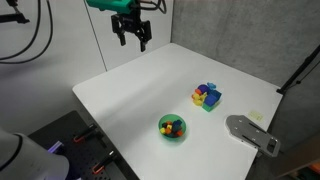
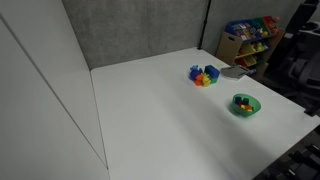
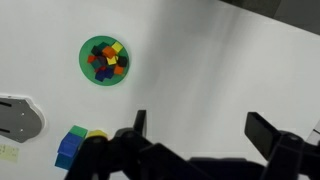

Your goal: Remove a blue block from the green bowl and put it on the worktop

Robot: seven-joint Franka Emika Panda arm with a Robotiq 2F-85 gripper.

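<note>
The green bowl (image 3: 82,60) lies on the white worktop (image 3: 200,70) at the upper left of the wrist view. It holds several small blocks in yellow, red, orange and dark colours. Several blue blocks show clearly among them. The bowl also shows in both exterior views (image 1: 162,128) (image 2: 254,106), near the worktop's (image 1: 150,90) front edge. My gripper (image 1: 131,32) hangs high above the far side of the worktop, well away from the bowl. Its fingers (image 3: 200,130) are wide open and empty. The gripper shows dark at the upper right of the exterior view of the worktop (image 2: 160,110) from the side.
A blue squarish block (image 1: 207,96) (image 2: 204,75) (image 3: 68,148) with coloured blocks stands beyond the bowl. A flat grey object (image 1: 250,133) (image 3: 15,115) lies at the worktop's corner. A shelf of colourful items (image 2: 250,35) stands off the table.
</note>
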